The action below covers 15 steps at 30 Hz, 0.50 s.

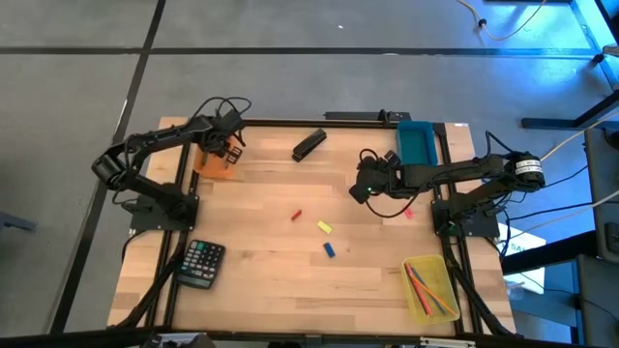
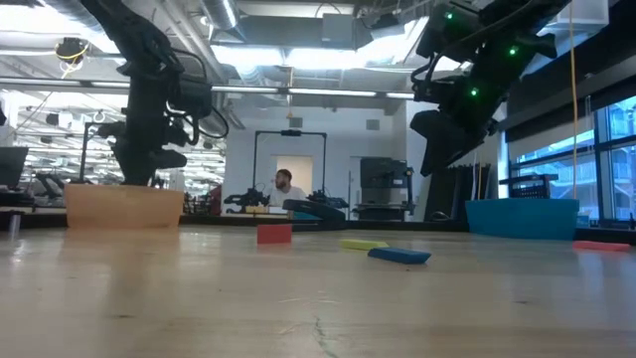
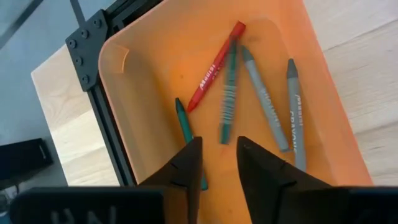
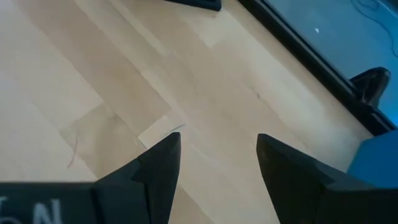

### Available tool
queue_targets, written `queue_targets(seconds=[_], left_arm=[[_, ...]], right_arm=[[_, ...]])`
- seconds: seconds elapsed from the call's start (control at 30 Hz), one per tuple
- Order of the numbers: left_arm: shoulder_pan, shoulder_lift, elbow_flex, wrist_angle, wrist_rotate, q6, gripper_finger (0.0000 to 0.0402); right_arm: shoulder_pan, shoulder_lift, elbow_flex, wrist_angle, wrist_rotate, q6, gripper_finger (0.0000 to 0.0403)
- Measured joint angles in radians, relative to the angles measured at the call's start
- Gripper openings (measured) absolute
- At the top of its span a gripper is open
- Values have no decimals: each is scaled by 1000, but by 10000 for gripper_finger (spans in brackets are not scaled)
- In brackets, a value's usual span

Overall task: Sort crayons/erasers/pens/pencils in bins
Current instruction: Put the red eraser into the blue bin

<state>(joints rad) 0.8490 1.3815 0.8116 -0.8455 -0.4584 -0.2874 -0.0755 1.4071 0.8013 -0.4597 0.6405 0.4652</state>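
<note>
At the far left corner of the surface (image 1: 261, 280), the left gripper (image 3: 219, 158) hangs over the orange bin (image 1: 215, 160). Its jaws stand partly apart with nothing between them. Below it the bin holds five crayons (image 3: 214, 67): a red one, two teal ones and two grey ones. The teal one beside the red looks blurred, as if only just let go. If so, it could bounce or roll against the bin wall; the wall looks high enough to keep it in.

Near the front left corner lies a black calculator (image 1: 200, 263), no part of the sorting. A black bar-shaped thing (image 1: 309, 145) lies toward the far edge, in the middle.

On the open middle of the surface wait a red eraser (image 1: 297, 216), a yellow eraser (image 1: 325, 228) and a blue eraser (image 1: 330, 249), each apart from the others. All are small and the red one stands on its edge, so a gripper coming down off-centre could nudge one away instead of catching it.

The right gripper (image 4: 217, 158) hovers above bare wood, right of middle, half open and empty. A pink eraser (image 1: 408, 213) lies just beside that arm toward the right edge, where the arm could brush it. The teal bin (image 1: 416, 143) sits at the far right corner. The yellow bin (image 1: 430, 288), at the front right, already holds several long sticks.
</note>
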Motion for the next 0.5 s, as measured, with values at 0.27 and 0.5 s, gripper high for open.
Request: queue_targets(seconds=[0.27, 0.5], left_arm=[[-3, 0, -1, 16, -17, 5, 113], [-97, -1, -1, 130, -12, 129, 111]], right_arm=[[0, 0, 0, -4, -36, -4, 213], [0, 0, 0, -32, -68, -19, 213]])
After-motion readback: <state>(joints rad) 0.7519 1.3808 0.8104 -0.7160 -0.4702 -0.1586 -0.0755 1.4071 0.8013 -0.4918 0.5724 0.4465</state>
